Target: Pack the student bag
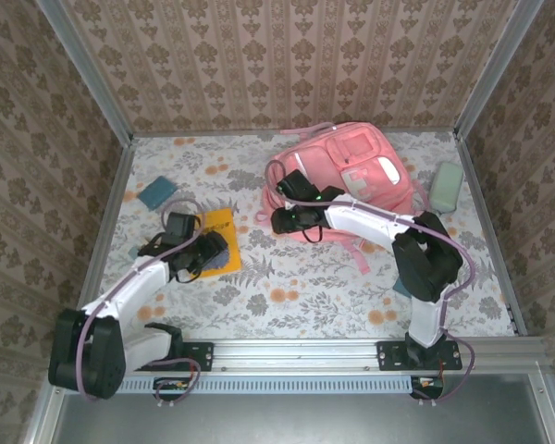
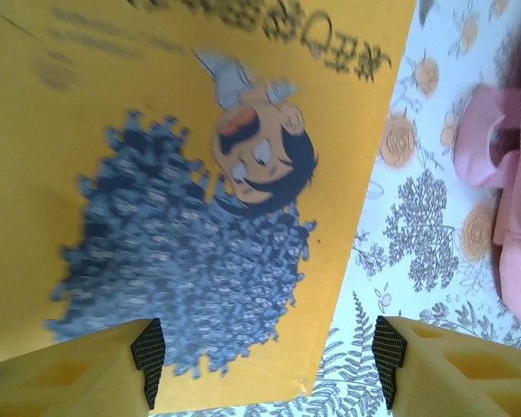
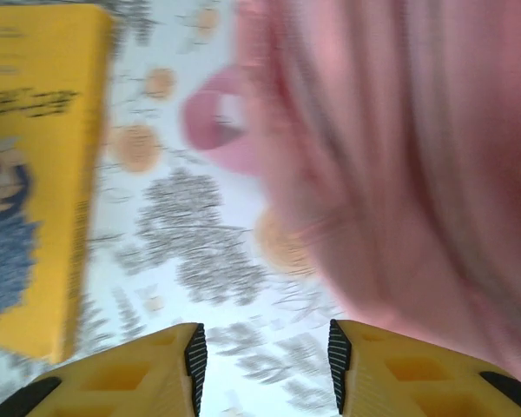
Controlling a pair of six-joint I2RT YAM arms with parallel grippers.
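student bag [image 1: 370, 171] is pictured right of the yellow book [image 2: 156, 130], the half-open, empty right gripper [image 3: 262, 352] between them; the flat book, under the part-open, empty left gripper [image 2: 267, 347], could be skidded rather than gripped.

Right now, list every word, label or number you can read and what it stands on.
Flat yellow book with a cartoon figure: dark title print along its edge, blurred, unreadable.
Same book, right wrist view: dark lines, too blurred.
Large pink fabric backpack: white-grey patches, no legible text.
Nothing can be quoted.
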